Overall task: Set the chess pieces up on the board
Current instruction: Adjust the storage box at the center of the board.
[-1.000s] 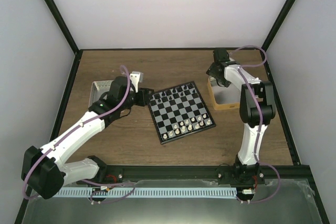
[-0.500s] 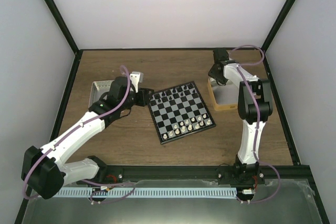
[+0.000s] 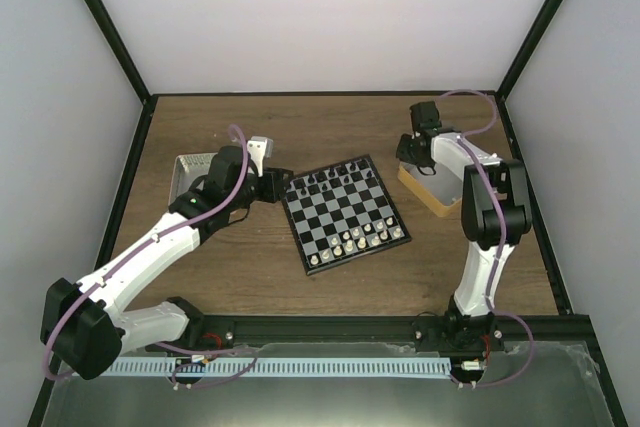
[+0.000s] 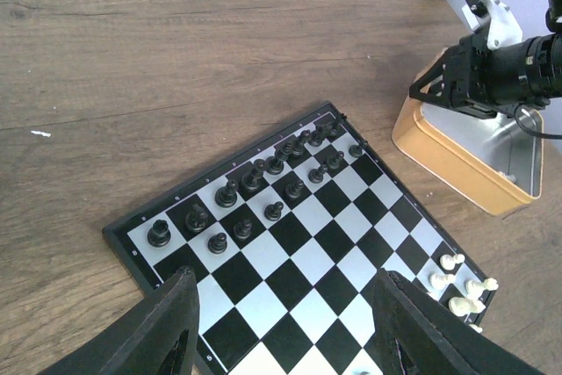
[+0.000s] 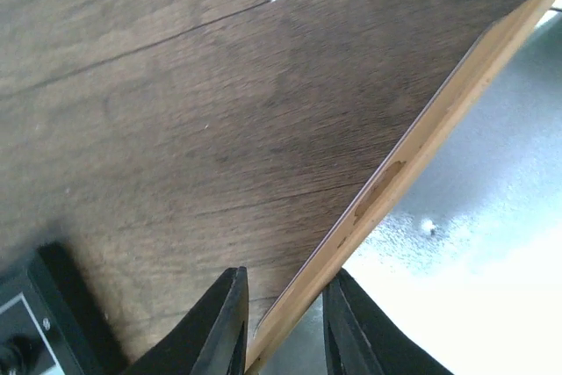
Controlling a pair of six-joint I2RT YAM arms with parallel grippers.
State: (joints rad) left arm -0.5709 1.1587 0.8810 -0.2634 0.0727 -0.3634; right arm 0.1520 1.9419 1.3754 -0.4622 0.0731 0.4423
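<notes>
The board [image 3: 345, 213] lies mid-table, turned at an angle. Cream-white chess pieces [image 3: 360, 240] stand along its near right edge, black chessmen [image 3: 335, 177] along the far edge. My left gripper [image 3: 283, 185] hovers open over the board's left corner [image 4: 307, 243], nothing between its fingers [image 4: 287, 278]; white pieces [image 4: 457, 283] show at lower right. My right gripper [image 3: 415, 152] straddles the far-left wall of the orange-tan tray [image 3: 440, 197]. In the right wrist view that wall [image 5: 421, 147] runs between the closed-in fingers [image 5: 283, 283]. One tiny white piece [image 5: 428, 227] lies inside the tray.
A grey tray [image 3: 190, 169] sits behind the left arm at the table's left. The black frame posts and white walls bound the wooden table on three sides. The right arm's camera [image 4: 479, 76] hangs over the orange-tan tray's rim [image 4: 457, 164].
The right gripper has closed from wide open onto the orange-tan tray's wall, and the tray has swung to a slanted position. The left arm has stayed still.
</notes>
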